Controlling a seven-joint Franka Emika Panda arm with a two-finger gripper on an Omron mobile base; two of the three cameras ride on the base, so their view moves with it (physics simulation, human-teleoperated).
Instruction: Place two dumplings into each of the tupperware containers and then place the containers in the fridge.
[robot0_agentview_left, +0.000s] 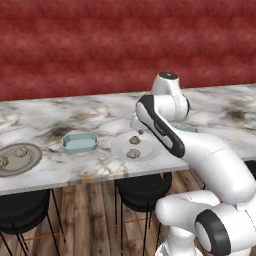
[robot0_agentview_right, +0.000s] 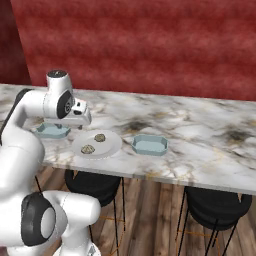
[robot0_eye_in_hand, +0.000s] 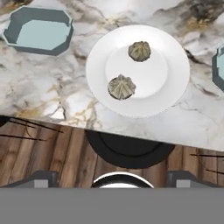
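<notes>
Two tan dumplings lie on a round white plate ahead of my gripper, which hangs short of them open and empty. In the base views the gripper hovers short of the plate. One light-blue tupperware container stands empty to the plate's left. A second container stands to its right, with just an edge showing in the hand view. Two more dumplings rest on a grey-brown plate at the far left. The fridge is out of view.
The marble counter runs in front of a red wall. Black stools stand under its front edge on a wooden floor. My own arm hides part of the counter on the right of the left base view.
</notes>
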